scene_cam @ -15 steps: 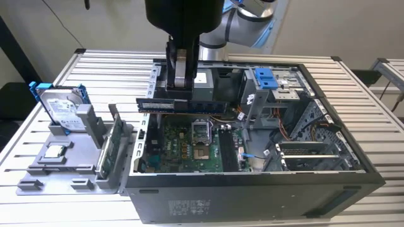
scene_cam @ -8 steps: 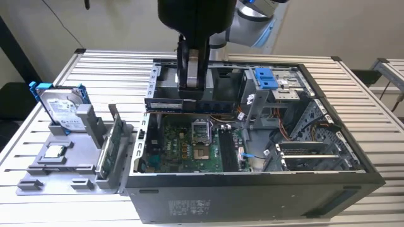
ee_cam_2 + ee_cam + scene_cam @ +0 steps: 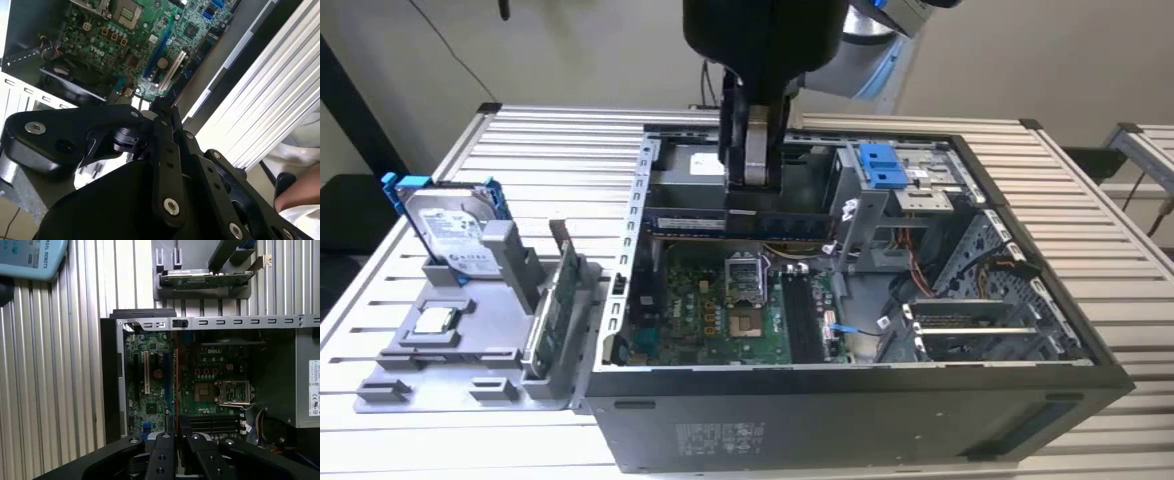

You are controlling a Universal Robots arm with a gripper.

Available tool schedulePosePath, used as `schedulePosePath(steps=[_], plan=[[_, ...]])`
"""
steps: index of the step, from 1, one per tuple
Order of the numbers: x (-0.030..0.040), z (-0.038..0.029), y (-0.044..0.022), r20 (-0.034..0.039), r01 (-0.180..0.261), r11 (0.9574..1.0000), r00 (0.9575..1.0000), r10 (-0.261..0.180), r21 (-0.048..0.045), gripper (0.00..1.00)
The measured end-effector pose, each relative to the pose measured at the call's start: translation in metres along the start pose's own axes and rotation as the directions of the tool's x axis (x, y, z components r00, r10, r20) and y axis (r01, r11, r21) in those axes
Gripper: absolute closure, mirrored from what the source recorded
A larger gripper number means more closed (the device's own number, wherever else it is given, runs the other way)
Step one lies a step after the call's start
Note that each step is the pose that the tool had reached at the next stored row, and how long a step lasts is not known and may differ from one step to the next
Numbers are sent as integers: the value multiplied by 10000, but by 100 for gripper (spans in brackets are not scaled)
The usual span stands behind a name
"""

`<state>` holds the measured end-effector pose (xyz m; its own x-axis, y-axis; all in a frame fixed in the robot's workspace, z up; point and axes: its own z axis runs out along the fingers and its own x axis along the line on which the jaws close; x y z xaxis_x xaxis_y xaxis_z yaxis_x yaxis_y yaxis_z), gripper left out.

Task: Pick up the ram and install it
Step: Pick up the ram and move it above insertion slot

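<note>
The black two-fingered gripper is clamping the slim, long dark circuit-board ram, holding it level above the green motherboard inside the open black metal computer case.

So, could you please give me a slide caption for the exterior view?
The gripper holds the ram over the open computer case; the hard drive stands in the holder beside it.

Exterior view high, angled down on computer case, both wrist views close above its motherboard
</note>
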<state>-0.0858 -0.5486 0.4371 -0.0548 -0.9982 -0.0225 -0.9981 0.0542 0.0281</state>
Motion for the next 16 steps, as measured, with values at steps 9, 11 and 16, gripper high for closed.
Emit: schedulePosePath(steps=[9,11,16], plan=[[-7,-3,-128,0,0,10000,10000,0,0,86],[-9,-4,-157,0,0,10000,10000,0,0,86],[-13,-6,-235,1,0,10000,10000,0,0,86]])
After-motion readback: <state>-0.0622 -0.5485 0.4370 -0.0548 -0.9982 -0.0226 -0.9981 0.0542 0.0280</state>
